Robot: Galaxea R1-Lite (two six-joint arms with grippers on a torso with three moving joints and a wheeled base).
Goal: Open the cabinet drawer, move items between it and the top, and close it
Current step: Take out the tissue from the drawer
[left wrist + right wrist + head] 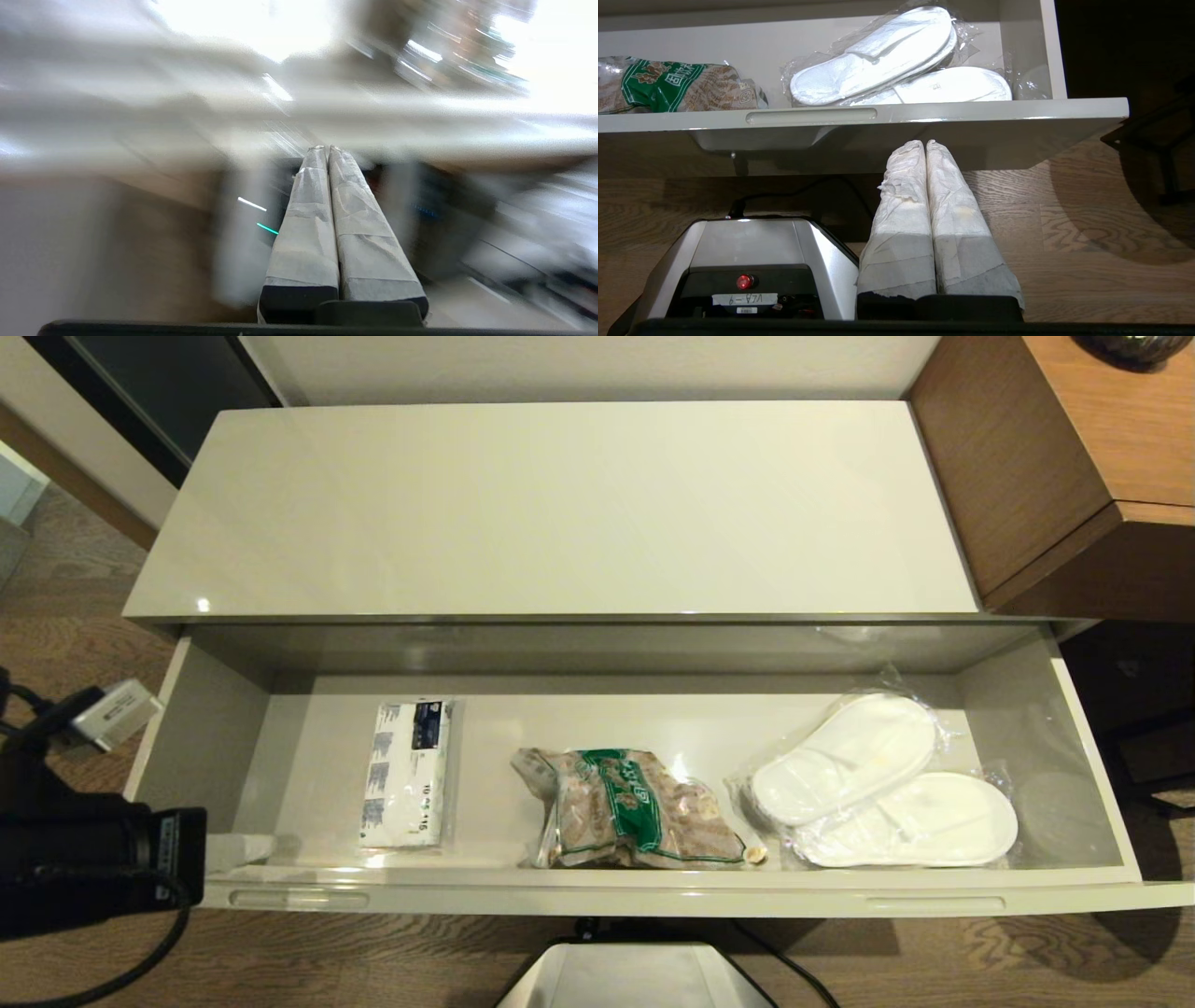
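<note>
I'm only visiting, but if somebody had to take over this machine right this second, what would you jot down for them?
Left gripper: shut, empty, off the drawer's left front corner.
Right gripper: shut, empty, low in front of the drawer, below its rim.
Cabinet drawer: pulled open.
Inside it: white packet on the left, green-printed snack bag in the middle, wrapped white slippers on the right.
Top: nothing moved onto it yet.
Done: opening. Left: move the packet up to the top, then close the drawer.

drawer (653, 896): 1; white packet (406, 775): 1; snack bag (635, 812): 1; slippers (882, 784): 2
</note>
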